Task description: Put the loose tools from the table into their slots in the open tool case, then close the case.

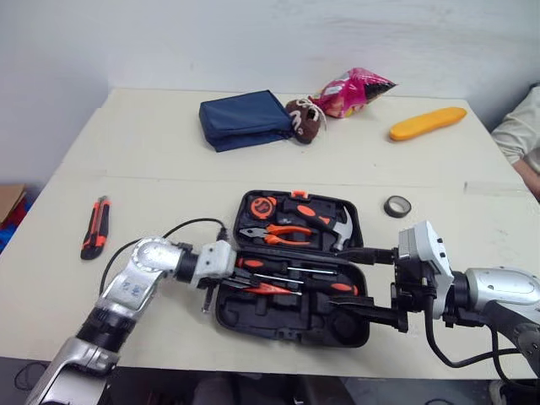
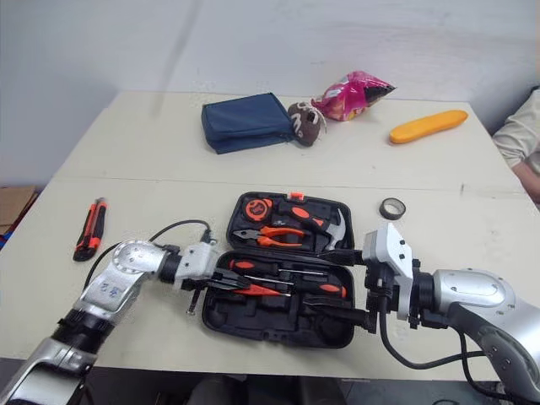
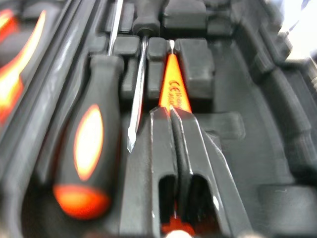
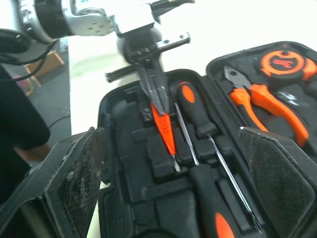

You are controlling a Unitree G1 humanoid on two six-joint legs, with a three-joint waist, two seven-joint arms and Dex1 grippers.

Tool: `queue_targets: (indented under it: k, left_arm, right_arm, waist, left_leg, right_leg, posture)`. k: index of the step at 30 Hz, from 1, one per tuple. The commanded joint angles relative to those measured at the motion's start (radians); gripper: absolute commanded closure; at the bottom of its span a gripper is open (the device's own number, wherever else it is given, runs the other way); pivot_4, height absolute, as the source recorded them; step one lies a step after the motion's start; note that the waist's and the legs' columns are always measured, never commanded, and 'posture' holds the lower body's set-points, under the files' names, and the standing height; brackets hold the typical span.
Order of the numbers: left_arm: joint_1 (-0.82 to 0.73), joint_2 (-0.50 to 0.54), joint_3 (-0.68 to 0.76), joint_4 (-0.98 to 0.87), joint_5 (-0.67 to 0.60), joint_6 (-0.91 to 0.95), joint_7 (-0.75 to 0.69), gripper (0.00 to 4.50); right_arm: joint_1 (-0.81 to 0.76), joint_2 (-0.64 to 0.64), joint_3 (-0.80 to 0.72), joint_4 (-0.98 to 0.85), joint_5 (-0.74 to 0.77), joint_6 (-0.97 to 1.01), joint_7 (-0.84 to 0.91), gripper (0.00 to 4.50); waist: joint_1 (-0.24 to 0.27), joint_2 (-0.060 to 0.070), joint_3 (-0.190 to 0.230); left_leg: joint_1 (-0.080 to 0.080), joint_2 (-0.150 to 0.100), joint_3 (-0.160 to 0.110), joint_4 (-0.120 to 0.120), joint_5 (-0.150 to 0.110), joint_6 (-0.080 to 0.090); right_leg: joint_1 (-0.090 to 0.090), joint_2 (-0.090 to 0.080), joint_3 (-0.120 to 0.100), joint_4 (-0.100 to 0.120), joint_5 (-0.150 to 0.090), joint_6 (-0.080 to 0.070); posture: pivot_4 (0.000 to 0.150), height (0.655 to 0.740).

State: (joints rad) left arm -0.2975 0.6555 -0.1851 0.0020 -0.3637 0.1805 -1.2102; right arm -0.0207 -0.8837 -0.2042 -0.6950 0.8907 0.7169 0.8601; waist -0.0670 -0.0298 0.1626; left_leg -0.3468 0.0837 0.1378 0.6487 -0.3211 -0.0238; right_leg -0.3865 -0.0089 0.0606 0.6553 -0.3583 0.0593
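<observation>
Open tool case (image 1: 291, 334) sits mid tabletop (image 1: 152, 152), lid half lying flat on the far side. Lid half holds 1 tape measure (image 1: 263, 205), 1 pair of pliers (image 1: 283, 234) and 1 hammer (image 1: 325, 221). Near half holds 2 big screwdrivers w/ black-and-orange handles, one (image 4: 194, 111) pointing one way and the other (image 4: 210, 213) the opposite way, shafts side by side, plus 1 small orange screwdriver (image 4: 166, 131) next to them. Left gripper (image 4: 157, 105) reaches in over the case's left end, fingers (image 3: 198, 148) shut and empty at the small orange screwdriver's butt end, the tool lying down in its slot. Right gripper (image 1: 337, 278) is at the case's right end, fingers spread wide and holding nothing: one finger along the hinge line, the other over the near half's front right corner. Still loose: 1 box cutter (image 1: 95, 226), well left of the case, and 1 roll of black tape (image 1: 397, 206) near the lid's right side. At the far end: 1 blue pouch (image 1: 245, 120), 1 brown plush toy (image 1: 305, 120) touching it, 1 pink snack bag (image 1: 354, 91), 1 long orange thing (image 1: 428, 123). A person's sleeve (image 1: 516, 133) at the right edge.
</observation>
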Motion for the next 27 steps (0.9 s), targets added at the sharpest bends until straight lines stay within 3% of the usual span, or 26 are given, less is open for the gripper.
queue_targets:
  k: [1, 3, 7, 10, 11, 16, 19, 21, 24, 27]
  left_arm:
    - [0.052, 0.027, 0.153, -0.136, -0.135, 0.192, 0.112, 3.98]
    - [0.138, 0.016, 0.299, -0.249, -0.232, 0.318, 0.252, 3.3]
    - [0.31, -0.058, 0.535, -0.442, -0.35, 0.46, 0.514, 1.43]
    - [0.471, -0.144, 0.696, -0.563, -0.351, 0.478, 0.685, 0.24]
    - [0.515, -0.177, 0.743, -0.596, -0.349, 0.481, 0.743, 0.05]
    - [0.732, -0.312, 0.884, -0.761, -0.367, 0.484, 0.912, 0.05]
    - [0.834, -0.377, 0.937, -0.805, -0.377, 0.457, 0.954, 0.05]
    - [0.932, -0.427, 0.934, -0.818, -0.32, 0.413, 0.95, 0.05]
    - [0.978, -0.45, 0.957, -0.824, -0.336, 0.401, 0.978, 0.05]
    - [0.964, -0.405, 0.997, -0.793, -0.368, 0.43, 1.011, 0.05]
  right_arm:
    - [-0.046, 0.024, -0.038, 0.015, 0.031, -0.029, -0.01, 0.0]
    - [-0.115, 0.042, -0.022, 0.052, 0.035, -0.037, -0.006, 0.0]
    - [-0.262, 0.08, 0.036, 0.127, 0.039, -0.035, 0.025, 0.0]
    - [-0.386, 0.112, 0.102, 0.191, 0.03, -0.032, 0.079, 0.0]
    - [-0.422, 0.123, 0.12, 0.213, 0.025, -0.034, 0.097, 0.0]
    - [-0.544, 0.158, 0.194, 0.311, -0.007, -0.046, 0.2, 0.0]
    - [-0.583, 0.179, 0.227, 0.355, -0.033, -0.06, 0.249, 0.0]
    - [-0.61, 0.202, 0.249, 0.408, -0.058, -0.082, 0.286, 0.0]
    - [-0.627, 0.209, 0.271, 0.452, -0.081, -0.081, 0.334, 0.0]
    - [-0.629, 0.206, 0.275, 0.453, -0.081, -0.062, 0.358, 0.0]
  waist:
    - [0.0, -0.001, 0.002]
    - [0.002, -0.002, 0.003]
    - [-0.006, -0.002, 0.005]
    - [-0.019, -0.004, 0.006]
    - [-0.018, -0.005, 0.007]
    - [-0.009, -0.01, 0.01]
    - [-0.003, -0.01, 0.011]
    - [-0.004, -0.01, 0.011]
    - [-0.009, -0.011, 0.011]
    - [-0.004, -0.011, 0.012]
  left_leg:
    - [-0.006, 0.0, 0.0, 0.001, 0.002, -0.003]
    - [-0.009, 0.0, -0.002, 0.001, 0.004, -0.005]
    - [-0.009, 0.0, -0.002, 0.001, 0.004, -0.005]
    - [-0.009, 0.0, -0.001, 0.0, 0.003, -0.005]
    - [-0.009, 0.0, -0.001, 0.0, 0.003, -0.005]
    - [-0.009, 0.0, -0.003, 0.0, 0.003, -0.005]
    - [-0.01, -0.002, -0.003, 0.001, 0.001, -0.002]
    - [-0.01, -0.002, -0.003, 0.001, 0.0, 0.0]
    - [-0.01, -0.002, -0.002, 0.0, -0.001, 0.0]
    - [-0.011, -0.002, -0.004, -0.001, -0.002, 0.0]
  right_leg:
    - [-0.006, 0.0, 0.0, 0.002, 0.0, 0.0]
    - [-0.009, 0.0, -0.001, 0.003, 0.0, 0.0]
    - [-0.008, -0.001, -0.001, 0.001, 0.0, 0.0]
    - [-0.007, -0.001, -0.001, -0.001, 0.0, 0.0]
    - [-0.007, -0.001, -0.001, -0.001, 0.0, 0.0]
    - [-0.007, -0.001, -0.002, -0.003, 0.0, 0.0]
    - [-0.006, -0.002, -0.003, -0.005, 0.0, 0.0]
    - [-0.005, -0.003, -0.003, -0.007, 0.0, 0.0]
    - [-0.005, -0.003, -0.003, -0.01, 0.0, -0.001]
    - [-0.006, -0.002, -0.004, -0.009, -0.001, -0.003]
  posture:
    - [0.15, 0.74]
    - [0.15, 0.74]
    - [0.15, 0.74]
    - [0.15, 0.74]
    - [0.15, 0.74]
    - [0.15, 0.74]
    - [0.15, 0.74]
    - [0.15, 0.74]
    - [0.15, 0.74]
    - [0.15, 0.74]
